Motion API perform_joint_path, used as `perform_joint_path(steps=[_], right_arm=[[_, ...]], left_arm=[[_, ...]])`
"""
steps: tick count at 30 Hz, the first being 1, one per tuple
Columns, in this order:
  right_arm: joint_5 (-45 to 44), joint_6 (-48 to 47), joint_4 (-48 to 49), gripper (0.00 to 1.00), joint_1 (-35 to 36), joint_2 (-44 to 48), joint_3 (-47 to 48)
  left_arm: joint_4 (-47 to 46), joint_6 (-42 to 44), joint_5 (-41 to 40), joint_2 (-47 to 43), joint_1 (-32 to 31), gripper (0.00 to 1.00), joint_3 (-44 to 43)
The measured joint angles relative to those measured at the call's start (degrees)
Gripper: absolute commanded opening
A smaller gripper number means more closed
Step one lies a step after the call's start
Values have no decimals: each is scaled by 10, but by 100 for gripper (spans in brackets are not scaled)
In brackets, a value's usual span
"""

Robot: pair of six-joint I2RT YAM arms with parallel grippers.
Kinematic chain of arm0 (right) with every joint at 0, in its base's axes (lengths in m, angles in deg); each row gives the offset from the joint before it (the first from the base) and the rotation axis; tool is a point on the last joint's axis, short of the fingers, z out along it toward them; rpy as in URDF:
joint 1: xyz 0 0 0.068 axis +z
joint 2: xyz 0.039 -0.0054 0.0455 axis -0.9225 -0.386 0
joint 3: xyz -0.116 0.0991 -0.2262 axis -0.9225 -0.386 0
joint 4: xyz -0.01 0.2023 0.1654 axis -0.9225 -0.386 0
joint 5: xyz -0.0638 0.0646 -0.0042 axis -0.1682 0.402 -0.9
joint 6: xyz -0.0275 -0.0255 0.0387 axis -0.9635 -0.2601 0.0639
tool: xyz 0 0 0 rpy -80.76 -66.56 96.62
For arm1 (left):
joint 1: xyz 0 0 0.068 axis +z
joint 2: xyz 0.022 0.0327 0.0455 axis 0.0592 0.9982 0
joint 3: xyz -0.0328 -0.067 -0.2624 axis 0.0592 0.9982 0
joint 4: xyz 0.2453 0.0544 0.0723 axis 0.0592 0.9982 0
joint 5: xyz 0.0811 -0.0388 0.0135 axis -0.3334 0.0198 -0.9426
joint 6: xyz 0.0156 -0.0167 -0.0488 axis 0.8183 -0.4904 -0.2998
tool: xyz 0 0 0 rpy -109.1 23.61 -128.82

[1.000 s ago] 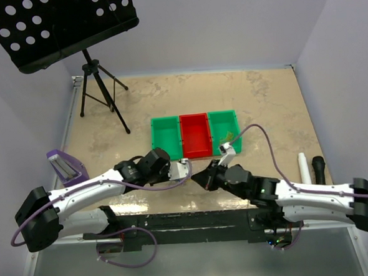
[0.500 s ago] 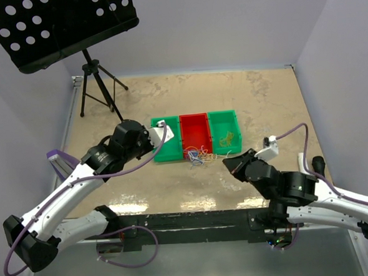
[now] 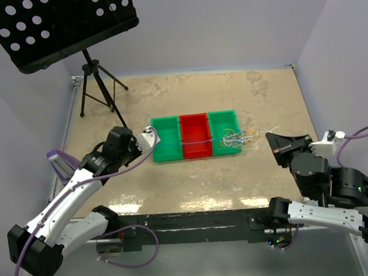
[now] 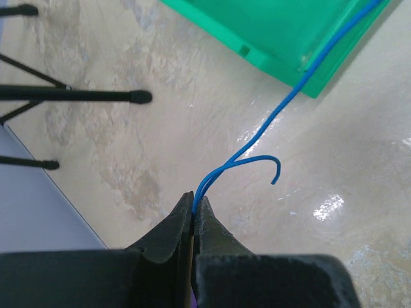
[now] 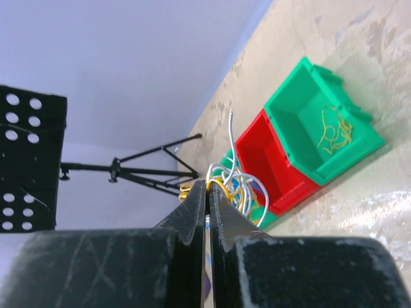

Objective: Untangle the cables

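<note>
A tangle of white, yellow and blue cables (image 3: 241,138) hangs at the right edge of the right green bin (image 3: 223,124). My right gripper (image 3: 270,137) is shut on this tangle and holds it just right of the bin. In the right wrist view the yellow and white loops (image 5: 243,186) sit at its shut tips (image 5: 207,186). A blue cable (image 3: 200,139) runs from the tangle leftward across the bins to my left gripper (image 3: 150,131). In the left wrist view that gripper (image 4: 194,200) is shut on the blue cable (image 4: 260,131), whose free end curls beside it.
Three bins stand in a row: the left green bin (image 3: 165,130), the red bin (image 3: 194,128) and the right green bin, which holds a yellow-green cable (image 5: 334,135). A black music stand (image 3: 58,23) on a tripod (image 3: 101,87) stands back left. A purple object (image 3: 60,162) lies at the left edge.
Both grippers have moved apart from the table's front middle. The right carried the tangle rightward past the right green bin. The left pulled the blue cable leftward, stretching it over the bins.
</note>
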State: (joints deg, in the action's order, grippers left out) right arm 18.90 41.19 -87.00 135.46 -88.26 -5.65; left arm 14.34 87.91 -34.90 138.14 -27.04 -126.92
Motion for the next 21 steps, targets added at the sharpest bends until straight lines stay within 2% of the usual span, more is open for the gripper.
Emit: perform_joint_path(steps=[10, 16, 21], right_arm=[[-83, -46, -27, 0, -3, 10, 53], [-124, -87, -29, 0, -7, 20, 102], [-139, -130, -35, 0, -10, 12, 124]], left_arm=[[-27, 69, 38, 45, 203, 0, 16], [-39, 110, 62, 63, 256, 0, 31], [-39, 115, 106, 103, 304, 0, -6]])
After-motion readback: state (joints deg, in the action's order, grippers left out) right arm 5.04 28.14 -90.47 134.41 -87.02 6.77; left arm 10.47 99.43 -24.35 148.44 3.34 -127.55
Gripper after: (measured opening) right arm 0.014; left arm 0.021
